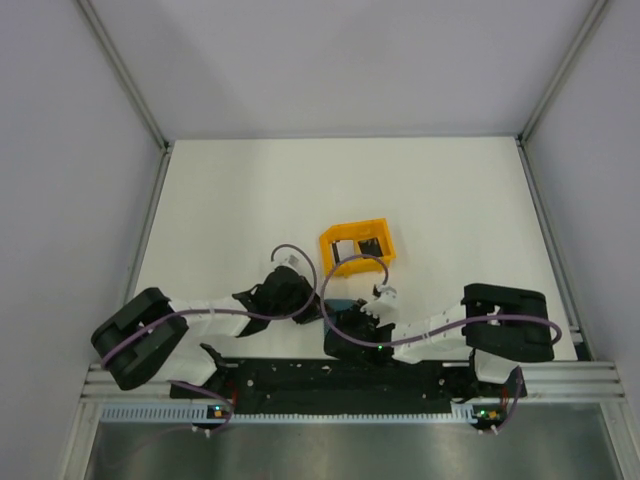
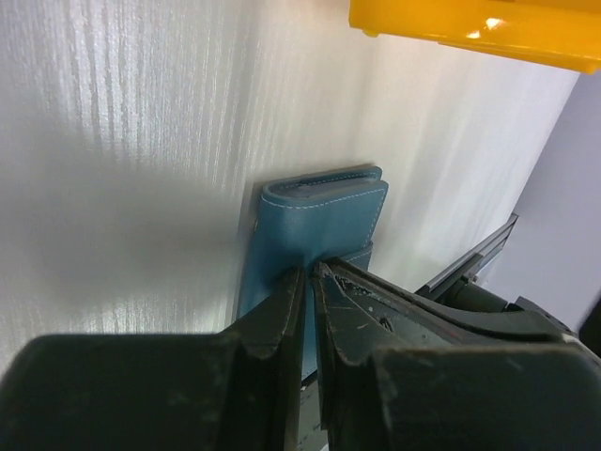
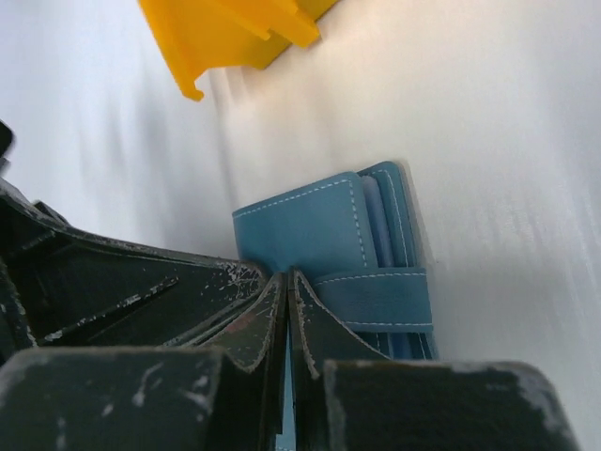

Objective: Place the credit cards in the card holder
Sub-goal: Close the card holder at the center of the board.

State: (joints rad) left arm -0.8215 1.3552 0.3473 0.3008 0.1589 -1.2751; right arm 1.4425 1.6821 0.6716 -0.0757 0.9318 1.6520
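The teal-blue card holder (image 2: 319,221) lies flat on the white table, and a stitched band crosses it in the right wrist view (image 3: 376,299). From above only a sliver of the card holder (image 1: 338,300) shows between the two arms. My left gripper (image 2: 310,274) is shut at its left side, with blue showing between the narrow jaws. My right gripper (image 3: 286,279) meets it from the other side, pressed shut on the cover's edge. The credit cards, a dark one (image 1: 370,246) and a pale one (image 1: 345,251), sit in the orange tray (image 1: 329,243).
The orange tray (image 2: 488,28) (image 3: 225,33) stands just beyond the holder, close to both grippers. Both arms (image 1: 210,322) (image 1: 440,330) lie low along the table's near edge, their cables looping above. Grey walls enclose the table on three sides.
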